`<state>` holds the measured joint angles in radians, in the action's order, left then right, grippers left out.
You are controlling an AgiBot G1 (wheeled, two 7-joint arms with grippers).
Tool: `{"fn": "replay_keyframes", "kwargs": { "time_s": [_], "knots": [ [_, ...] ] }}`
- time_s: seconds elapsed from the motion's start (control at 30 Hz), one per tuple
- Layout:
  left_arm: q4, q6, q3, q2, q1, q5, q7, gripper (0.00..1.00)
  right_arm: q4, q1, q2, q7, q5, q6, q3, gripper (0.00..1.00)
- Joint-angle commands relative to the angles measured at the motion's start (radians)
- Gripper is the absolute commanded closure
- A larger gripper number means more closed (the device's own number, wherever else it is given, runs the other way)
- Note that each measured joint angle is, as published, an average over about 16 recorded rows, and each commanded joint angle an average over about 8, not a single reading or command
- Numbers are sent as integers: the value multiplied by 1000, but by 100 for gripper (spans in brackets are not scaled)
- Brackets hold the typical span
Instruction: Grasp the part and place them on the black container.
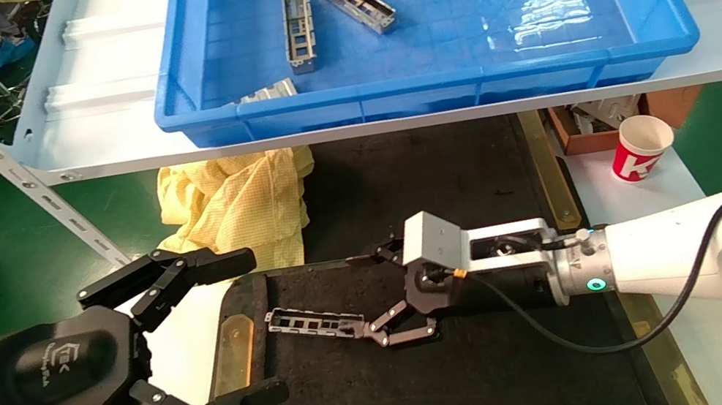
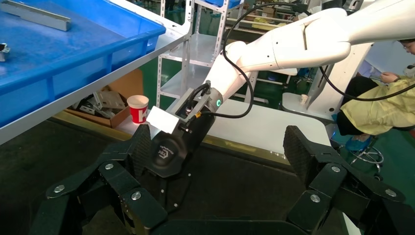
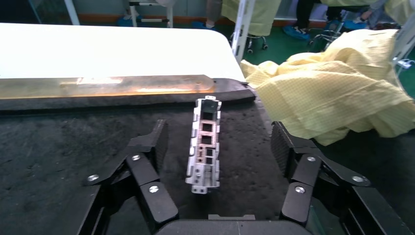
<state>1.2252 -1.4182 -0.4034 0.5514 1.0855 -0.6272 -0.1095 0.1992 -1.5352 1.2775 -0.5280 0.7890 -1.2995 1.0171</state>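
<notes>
One part (image 1: pixel 314 322) lies flat on the black container (image 1: pixel 437 382) near its left end. In the right wrist view, the part (image 3: pixel 205 142) lies between the spread fingers and touches neither. My right gripper (image 1: pixel 369 296) (image 3: pixel 219 137) is open, low over the container, just right of the part. My left gripper (image 1: pixel 267 323) (image 2: pixel 218 147) is open and empty at the container's left edge, facing the right gripper (image 2: pixel 166 152). Several more parts (image 1: pixel 298 28) lie in the blue bin.
The blue bin (image 1: pixel 446 9) sits on a white shelf (image 1: pixel 98 145) above and behind the container. A yellow cloth (image 1: pixel 235 202) lies behind the container's left end. A red and white paper cup (image 1: pixel 641 147) stands at the right on the white table.
</notes>
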Motion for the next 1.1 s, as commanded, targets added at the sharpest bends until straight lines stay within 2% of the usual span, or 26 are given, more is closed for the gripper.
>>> {"fn": "replay_keyframes", "kwargs": {
  "time_s": [0.03, 0.33, 1.1],
  "knots": [
    [0, 0, 0, 0, 0, 0, 0, 0, -9, -3, -12, 2, -14, -24, -8, 0],
    [0, 0, 0, 0, 0, 0, 0, 0, 28, 12, -21, 20, -8, -13, -23, 0],
    [0, 0, 0, 0, 0, 0, 0, 0, 432, 184, -269, 287, -28, -84, -297, 0]
  ]
}}
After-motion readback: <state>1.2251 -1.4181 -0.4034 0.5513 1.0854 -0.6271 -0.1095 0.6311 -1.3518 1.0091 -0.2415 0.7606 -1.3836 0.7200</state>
